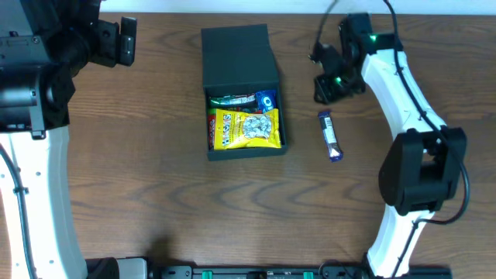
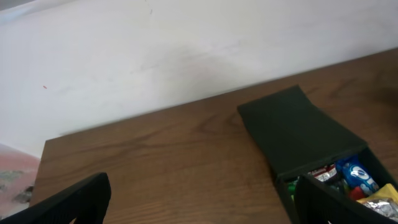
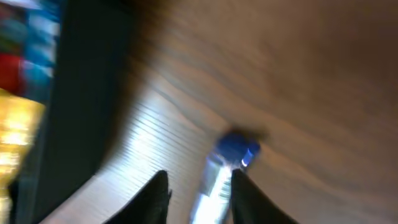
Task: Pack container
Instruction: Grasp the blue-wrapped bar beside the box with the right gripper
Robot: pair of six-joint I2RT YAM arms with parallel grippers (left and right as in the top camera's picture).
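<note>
Lying open between both claws, the container is found holding a yellow packet. The left gripper is held wide apart, well clear. The right gripper is parted and empty, with a blue bar seen near its fingertips.

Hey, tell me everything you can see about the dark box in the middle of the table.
The container is a dark charcoal, matte, shallow square box that looks like cardboard. Its hinged flap lid is open, folded back toward the far edge. It sits flat on the wooden table, about mid-table. Inside lie a yellow packet, a blue packet and a green wrapper. Nothing else touches it.
</note>
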